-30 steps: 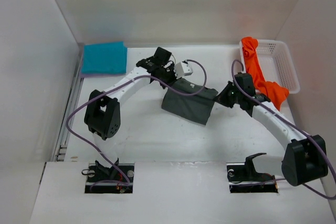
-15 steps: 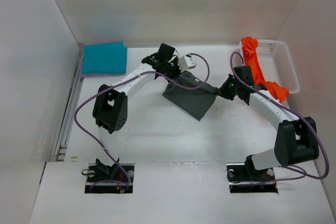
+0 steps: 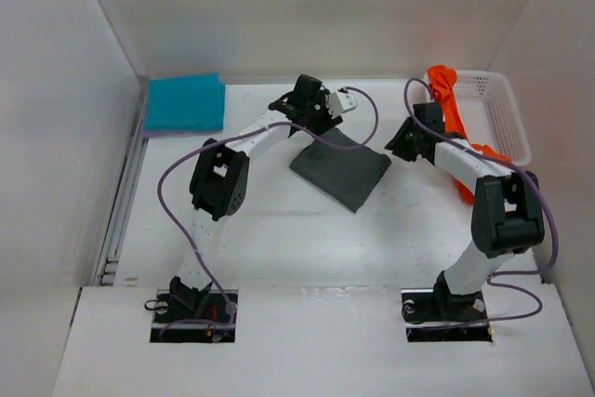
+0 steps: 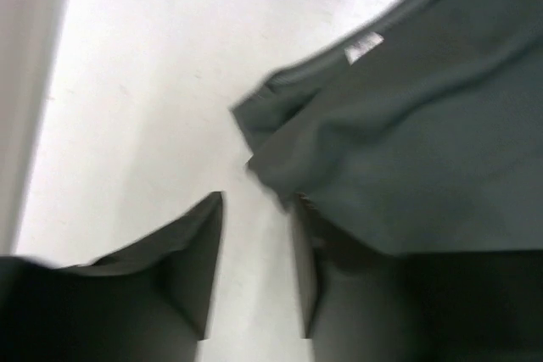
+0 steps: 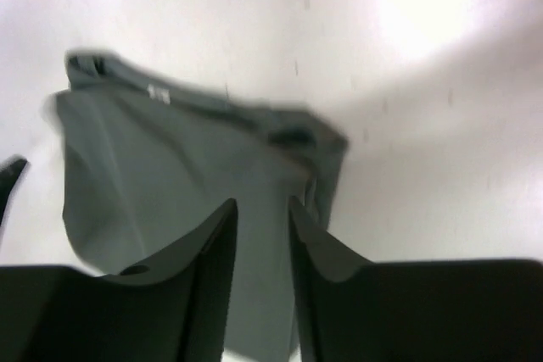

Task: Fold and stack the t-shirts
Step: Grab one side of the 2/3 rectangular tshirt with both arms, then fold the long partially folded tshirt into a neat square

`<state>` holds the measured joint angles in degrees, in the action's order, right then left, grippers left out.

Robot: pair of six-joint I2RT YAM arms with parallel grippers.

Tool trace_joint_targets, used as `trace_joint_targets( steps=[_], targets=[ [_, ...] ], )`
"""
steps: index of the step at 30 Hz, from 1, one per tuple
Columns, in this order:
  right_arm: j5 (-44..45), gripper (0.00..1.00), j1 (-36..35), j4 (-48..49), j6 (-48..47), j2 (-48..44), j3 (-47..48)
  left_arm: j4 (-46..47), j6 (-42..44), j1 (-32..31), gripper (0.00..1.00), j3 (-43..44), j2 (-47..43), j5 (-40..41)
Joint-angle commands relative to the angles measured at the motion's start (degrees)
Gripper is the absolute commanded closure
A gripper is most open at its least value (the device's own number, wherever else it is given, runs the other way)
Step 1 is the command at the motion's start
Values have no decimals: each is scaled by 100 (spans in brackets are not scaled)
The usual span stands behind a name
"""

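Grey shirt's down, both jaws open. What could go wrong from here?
1. The left gripper sits right at the dark grey shirt's bunched corner. Pulling back could snag it and spoil the fold.
2. The orange shirt hangs over the basket rim beside the right arm. A swing might drag it off.

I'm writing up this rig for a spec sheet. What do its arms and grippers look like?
The left arm and right arm match: slim white links joined by chunky black joint housings. A purple cable loops loosely along each. The left gripper and right gripper each have two dark, flat, tapering fingers. A small white box sits at the left wrist.
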<state>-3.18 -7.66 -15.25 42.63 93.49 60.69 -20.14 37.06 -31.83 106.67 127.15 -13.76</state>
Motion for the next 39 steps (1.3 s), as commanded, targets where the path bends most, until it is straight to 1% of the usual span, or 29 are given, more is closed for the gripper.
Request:
trace_joint_targets(
  steps=[1, 3, 6, 11, 14, 16, 18, 21, 26, 29, 31, 35, 37, 39],
  targets=[
    [485, 63, 41, 610, -623, 318, 680, 853, 3, 120, 50, 573, 204, 600],
    [607, 62, 32, 549, -878, 363, 961, 994, -67, 226, 43, 732, 222, 830],
    [810, 62, -46, 505, -959, 39, 937, 969, -234, 323, 36, 619, -102, 901],
    [907, 63, -476, 496, -643, -875, -11, 688, -646, 349, 32, -540, -1042, 560],
    [898, 63, -802, 619, -169, -1114, -644, 372, -1278, 410, 32, -998, -1298, 16],
    [863, 63, -960, 742, 95, -1079, -935, 187, -1717, 481, 32, -1166, -1342, -555],
    [872, 60, -1083, 935, 333, -948, -1181, 160, -2139, 560, 32, -1315, -1360, -1074],
    [775, 55, -1145, 1155, 579, -588, -1340, 239, -2606, 621, 32, -1491, -1281, -1392],
    [722, 54, -1145, 1252, 615, -42, -1340, 265, -2818, 657, 34, -1588, -930, -1165],
    [714, 54, -1145, 1200, 597, 160, -1253, 283, -2818, 657, 35, -1702, -798, -586],
    [574, 57, -1145, 1164, 545, 379, -1130, 265, -2827, 666, 36, -1781, -754, -479],
    [388, 74, -1031, 1120, 422, 731, -831, 283, -2897, 613, 40, -2106, -867, -593],
    [371, 81, -979, 1015, 325, 854, -638, 274, -2932, 560, 46, -2264, -946, -567],
    [362, 82, -952, 901, 185, 951, -445, 222, -2976, 551, 56, -2396, -1034, -479]
  ],
)
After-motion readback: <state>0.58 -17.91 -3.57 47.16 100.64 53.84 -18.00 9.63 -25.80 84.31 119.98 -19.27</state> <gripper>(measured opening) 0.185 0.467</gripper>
